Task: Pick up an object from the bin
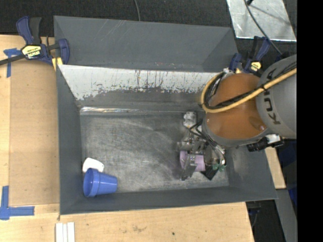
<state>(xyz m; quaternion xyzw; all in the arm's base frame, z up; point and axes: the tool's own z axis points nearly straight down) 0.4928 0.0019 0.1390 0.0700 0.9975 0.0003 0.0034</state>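
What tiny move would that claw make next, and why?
Probably a slight lift straight up, to see whether anything comes along: the claw sits low at the right side of the bin, right against a small purple thing, far from the blue cup.

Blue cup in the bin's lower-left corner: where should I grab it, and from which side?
Probably from above, across the tapered body of the blue cup near its narrower end, on the view's right: it lies on its side, and the white piece sits against its wider end.
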